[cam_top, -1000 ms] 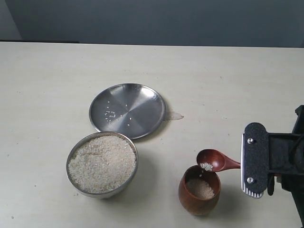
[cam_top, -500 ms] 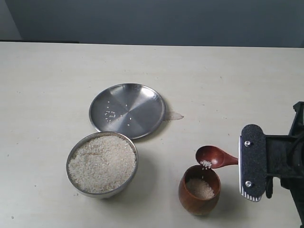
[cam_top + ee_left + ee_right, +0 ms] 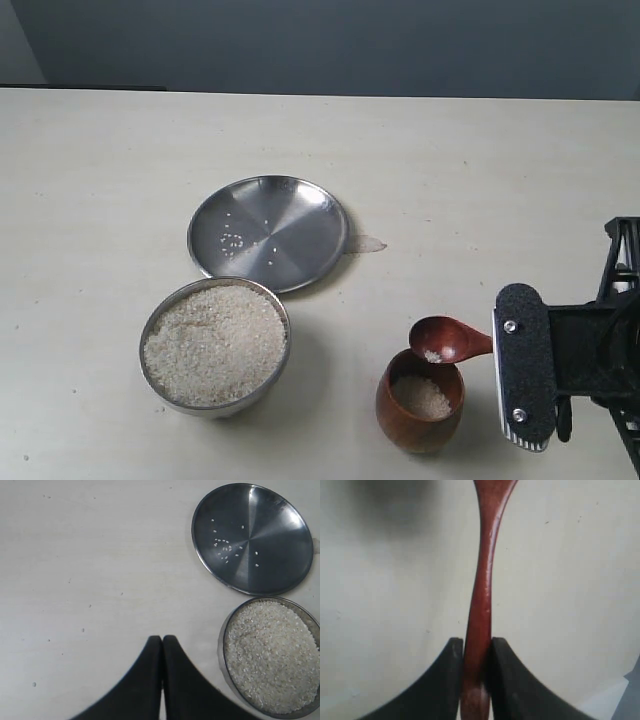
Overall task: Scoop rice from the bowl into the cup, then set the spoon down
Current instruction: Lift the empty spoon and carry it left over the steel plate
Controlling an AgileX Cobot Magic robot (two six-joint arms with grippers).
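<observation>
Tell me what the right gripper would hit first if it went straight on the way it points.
Most likely the cup: the spoon it holds hangs over the cup's opening. Height is hard to judge, so the right gripper might pass just above it; the table lies further that way.

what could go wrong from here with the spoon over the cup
1. The spoon hangs over the cup's opening, but if it drifts aside, the last rice in it may drop onto the table.
2. The right claw pinches only the slim handle, so the spoon might twist.
3. Dipping lower could nudge the small cup over.
</observation>
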